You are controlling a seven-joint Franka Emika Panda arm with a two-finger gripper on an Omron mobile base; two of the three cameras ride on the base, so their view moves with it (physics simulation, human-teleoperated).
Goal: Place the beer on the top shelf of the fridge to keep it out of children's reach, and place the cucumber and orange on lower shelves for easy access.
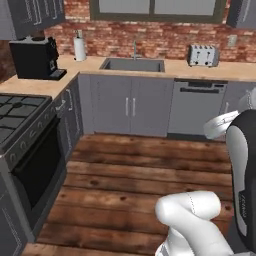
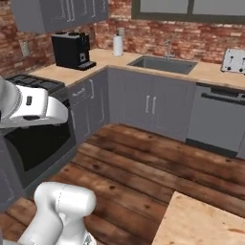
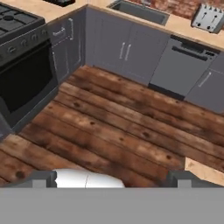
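— While it hangs above the wooden floor [image 3: 113, 122], entry one: gripper [image 3: 113, 178], jaws at full spread, nothing between them.
— Task items relative to it?
— Cannot tell. Ahead: grey cabinets [image 3: 118, 52], sink [image 3: 140, 11], dishwasher [image 3: 181, 70]; oven [image 3: 26, 78] left.

Kitchen corner: brick wall [image 1: 150, 37], sink [image 1: 132, 64] in pale counter [image 1: 75, 67], toaster [image 1: 202, 55] right, black coffee machine [image 1: 35, 57] and paper towel roll [image 1: 79, 48] left, stove [image 1: 22, 130] nearest left, wooden floor [image 1: 130, 175].
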